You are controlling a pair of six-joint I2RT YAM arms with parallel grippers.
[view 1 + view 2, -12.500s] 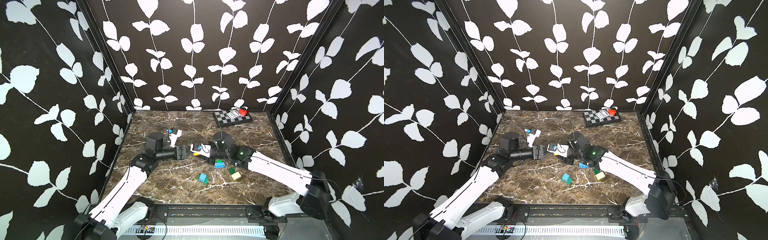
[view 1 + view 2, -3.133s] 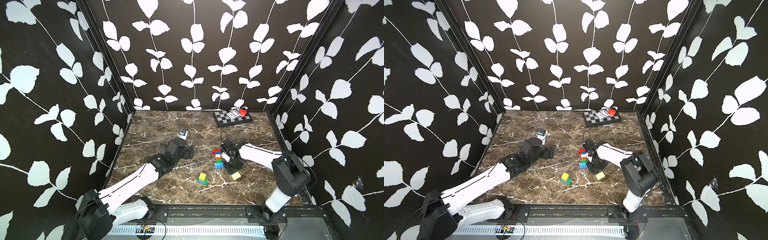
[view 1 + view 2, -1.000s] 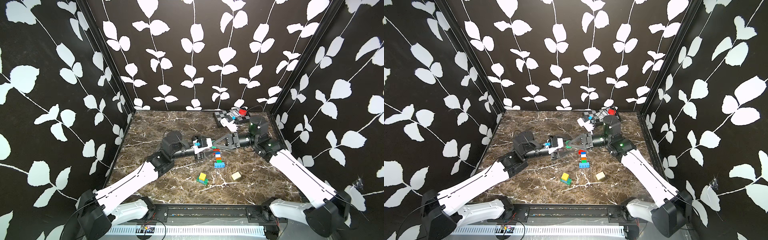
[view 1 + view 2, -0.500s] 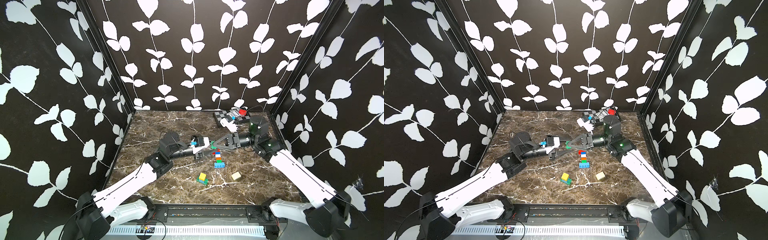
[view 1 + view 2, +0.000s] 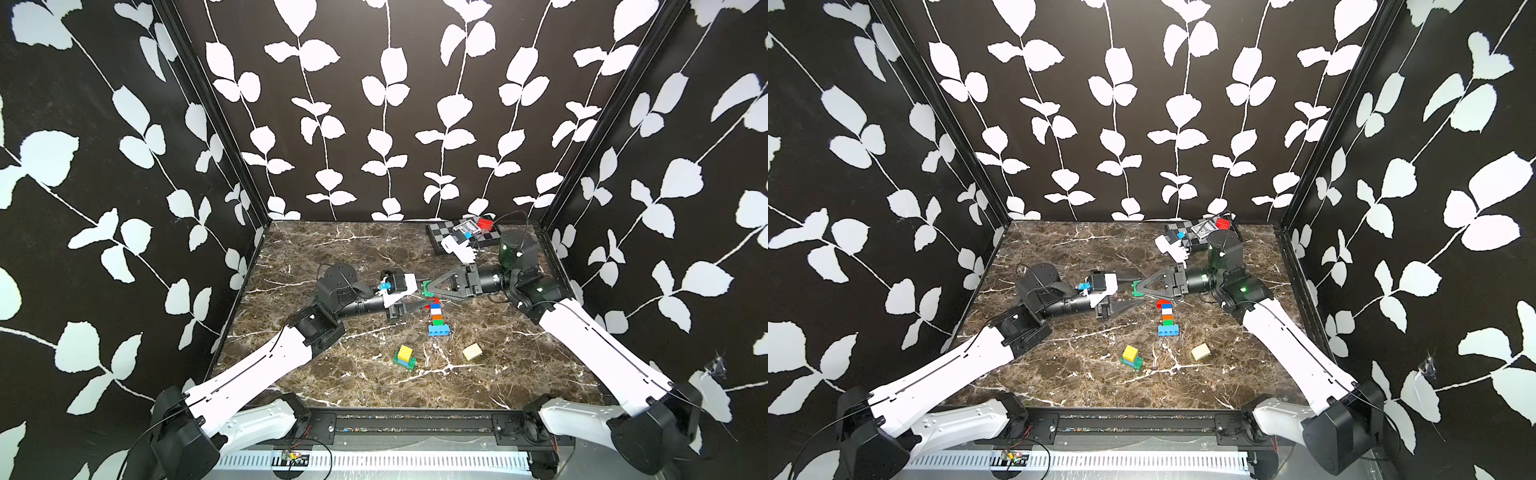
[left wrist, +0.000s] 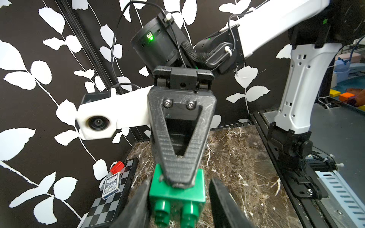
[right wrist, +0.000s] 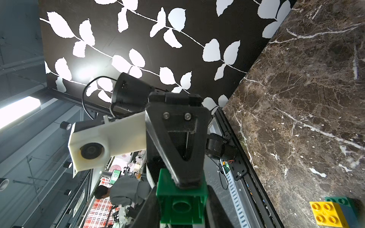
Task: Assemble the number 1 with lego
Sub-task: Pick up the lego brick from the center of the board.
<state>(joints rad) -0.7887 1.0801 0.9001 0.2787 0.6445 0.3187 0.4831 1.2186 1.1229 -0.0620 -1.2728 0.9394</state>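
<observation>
A green lego brick (image 5: 426, 286) (image 5: 1137, 288) hangs in the air above the table's middle. My right gripper (image 5: 432, 289) (image 7: 181, 213) is shut on it (image 7: 181, 205). My left gripper (image 5: 424, 294) (image 6: 177, 209) faces it from the other side, open around the same brick (image 6: 177, 189): one finger touches it, the other stands slightly off. Below lies a flat row of joined lego (image 5: 436, 318) (image 5: 1167, 318), red, white, blue, orange and green, ending in a wide blue brick. A yellow brick on a green one (image 5: 405, 356) (image 7: 327, 215) and a cream brick (image 5: 472, 351) lie nearer the front.
A chessboard (image 5: 492, 237) (image 6: 110, 205) lies at the back right with a card deck (image 6: 111, 184) and a red block (image 5: 485, 224) on it. Black leaf-patterned walls enclose three sides, and a metal rail (image 5: 415, 428) runs along the front.
Three seconds ago the right gripper was low beside the joined row and the left gripper was apart. Both now meet at the green brick in the air, and the last second shows only slight shifts.
</observation>
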